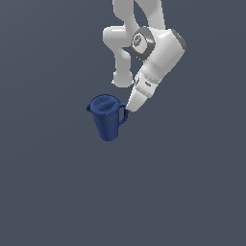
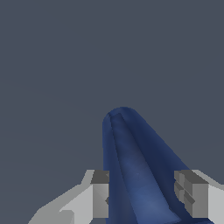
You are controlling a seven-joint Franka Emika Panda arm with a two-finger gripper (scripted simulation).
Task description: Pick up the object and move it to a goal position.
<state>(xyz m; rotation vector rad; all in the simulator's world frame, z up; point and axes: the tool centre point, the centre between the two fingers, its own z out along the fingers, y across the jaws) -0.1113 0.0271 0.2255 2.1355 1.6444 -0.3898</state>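
Note:
The dark blue pitcher has a round lid, a small spout on the exterior view's left and a loop handle on the exterior view's right. My gripper comes down at the handle side of its top, and the fingers are mostly hidden there. In the wrist view the pitcher fills the gap between the two grey pads of my gripper. The pads are not gripping it. Its tapered body runs away from the camera.
The white arm reaches in from the top of the exterior view. Around the pitcher there is only a plain dark grey-blue surface. No goal marker shows.

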